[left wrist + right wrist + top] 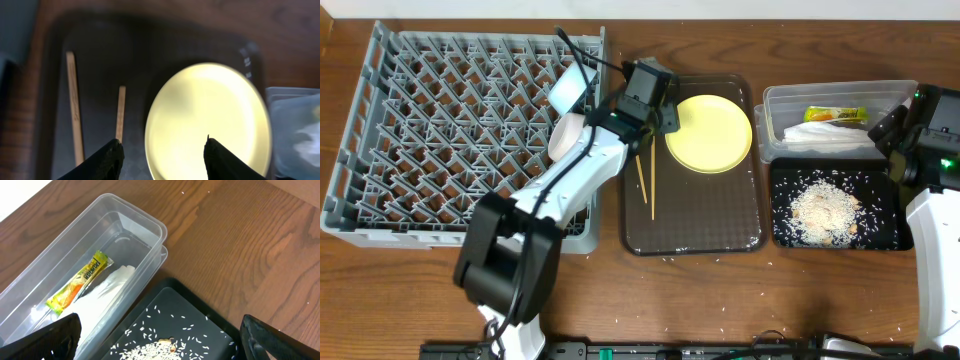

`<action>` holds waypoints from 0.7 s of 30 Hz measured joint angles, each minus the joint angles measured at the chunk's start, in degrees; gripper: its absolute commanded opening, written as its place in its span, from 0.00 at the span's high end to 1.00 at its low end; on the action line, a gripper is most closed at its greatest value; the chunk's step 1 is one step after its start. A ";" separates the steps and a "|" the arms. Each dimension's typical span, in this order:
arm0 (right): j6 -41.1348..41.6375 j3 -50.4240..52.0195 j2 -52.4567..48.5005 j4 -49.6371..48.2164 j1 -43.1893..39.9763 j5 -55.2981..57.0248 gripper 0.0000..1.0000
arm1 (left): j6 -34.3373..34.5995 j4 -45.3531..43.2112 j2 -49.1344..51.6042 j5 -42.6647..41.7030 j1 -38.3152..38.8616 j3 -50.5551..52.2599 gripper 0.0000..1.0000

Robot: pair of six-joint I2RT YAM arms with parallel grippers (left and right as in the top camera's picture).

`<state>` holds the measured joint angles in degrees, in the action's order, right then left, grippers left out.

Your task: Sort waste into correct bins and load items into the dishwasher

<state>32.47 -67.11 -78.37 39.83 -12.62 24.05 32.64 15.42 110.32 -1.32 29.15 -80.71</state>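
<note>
The yellow plate point(710, 132) lies on the dark brown tray point(695, 235), with the two wooden chopsticks point(647, 185) to its left. My left gripper point(665, 115) is open and empty, its fingers point(162, 150) straddling the plate's point(210, 115) left rim, with the chopsticks point(74, 107) beside it. A light blue bowl point(570, 88) and a pale pink bowl point(567, 135) stand in the grey dish rack point(450, 130). My right gripper point(895, 130) is open and empty point(160, 340) above the black tray point(200, 310) of rice crumbs point(160, 347). The clear tub point(150, 222) holds the wrapper point(80, 282) and the napkin point(105, 300). The small cup is not visible.
The clear tub point(835, 95) sits at the back right and the black tray point(890, 235) is just in front of it. Loose rice grains lie scattered on the black tray. My left arm lies across the rack's right side.
</note>
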 measured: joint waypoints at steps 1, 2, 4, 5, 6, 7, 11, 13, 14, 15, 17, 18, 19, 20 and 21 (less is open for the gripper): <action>0.00 0.00 0.00 0.00 0.00 0.00 0.01 | 0.66 -0.04 0.96 -0.04 0.11 0.00 0.45; 0.00 0.00 0.00 0.00 0.00 0.00 0.01 | 1.66 -0.52 3.02 -0.04 0.28 0.00 0.45; 0.00 0.00 0.00 0.00 0.00 0.00 0.01 | 2.51 -0.79 6.51 -0.04 0.46 0.00 0.45; 0.00 0.00 0.00 -0.02 0.00 0.00 0.01 | 2.86 -1.05 7.69 -0.04 0.48 0.02 0.45; 0.02 0.00 0.00 0.00 0.00 0.00 0.01 | 3.21 -1.07 8.59 -0.07 0.48 0.02 0.45; 0.00 0.00 0.00 0.00 0.00 0.00 0.01 | 3.37 -1.09 8.96 -0.11 0.48 0.07 0.45; 0.00 0.00 0.00 0.00 0.00 0.00 0.01 | 3.58 -1.53 9.07 -1.01 0.48 0.07 0.44; 0.00 0.00 0.00 0.00 0.00 0.00 0.01 | 3.58 -1.53 9.07 -1.66 0.48 0.07 0.44; 0.00 0.00 0.00 0.00 0.00 0.00 0.01 | 3.58 -1.53 9.07 -2.03 0.48 0.07 0.44; 0.00 0.00 0.00 0.00 0.00 0.00 0.01 | 3.58 -1.53 9.07 -2.25 0.48 0.07 0.44; 0.00 0.00 0.00 0.00 0.00 0.00 0.01 | 3.58 -1.64 9.07 -3.06 0.48 0.07 0.44; 0.00 0.00 0.00 0.00 0.00 0.00 0.01 | 3.58 -1.79 9.07 -3.28 0.48 0.07 0.44; 0.00 0.00 0.00 0.00 0.00 0.00 0.01 | 3.58 -1.90 9.07 -3.58 0.48 0.07 0.44; 0.00 0.00 0.00 0.00 0.00 0.00 0.01 | 3.58 -1.90 9.07 -3.96 0.48 0.07 0.44; 0.00 0.00 0.00 0.00 0.00 0.00 0.01 | 3.58 -1.90 9.07 -4.13 0.48 0.07 0.44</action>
<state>32.47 -67.11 -78.37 39.83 -12.62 24.05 36.23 13.52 119.39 -5.45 29.63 -80.64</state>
